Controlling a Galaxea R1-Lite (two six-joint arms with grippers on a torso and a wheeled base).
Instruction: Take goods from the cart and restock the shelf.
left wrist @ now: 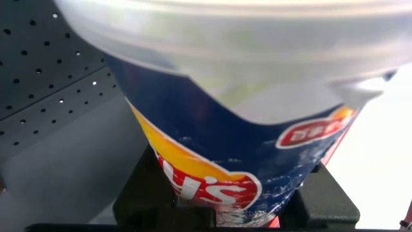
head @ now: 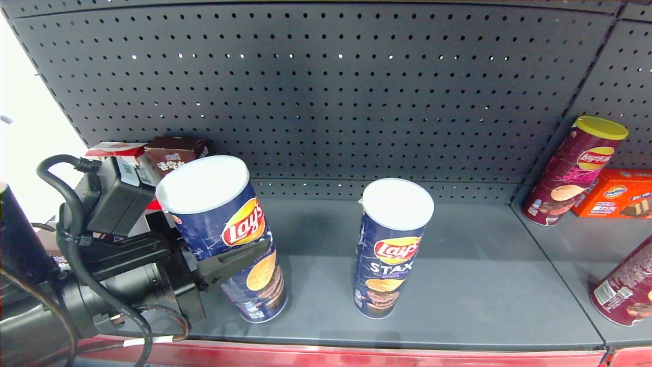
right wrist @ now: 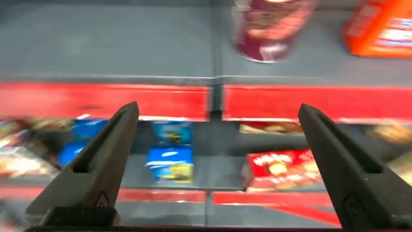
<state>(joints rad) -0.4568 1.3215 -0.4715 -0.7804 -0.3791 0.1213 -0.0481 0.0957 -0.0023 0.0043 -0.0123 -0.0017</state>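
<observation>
My left gripper [head: 229,255] is shut on a blue chip can [head: 224,234] with a white lid, gripping it around the middle. The can leans, its base at the grey shelf board [head: 473,285] near the front edge; I cannot tell if it touches. In the left wrist view the can [left wrist: 244,129] sits between the black fingers [left wrist: 145,196]. A second blue can [head: 389,250] stands upright to the right, apart from the first. My right gripper [right wrist: 217,113] is open and holds nothing, facing the shelf's red front edge [right wrist: 103,100].
Two small boxes [head: 163,155] sit at the back left against the pegboard. On the neighbouring bay a maroon can [head: 573,171] leans, with an orange box [head: 616,196] beside it and another maroon can [head: 626,288] nearer. Lower shelves hold blue packs [right wrist: 168,161] and red packs [right wrist: 277,169].
</observation>
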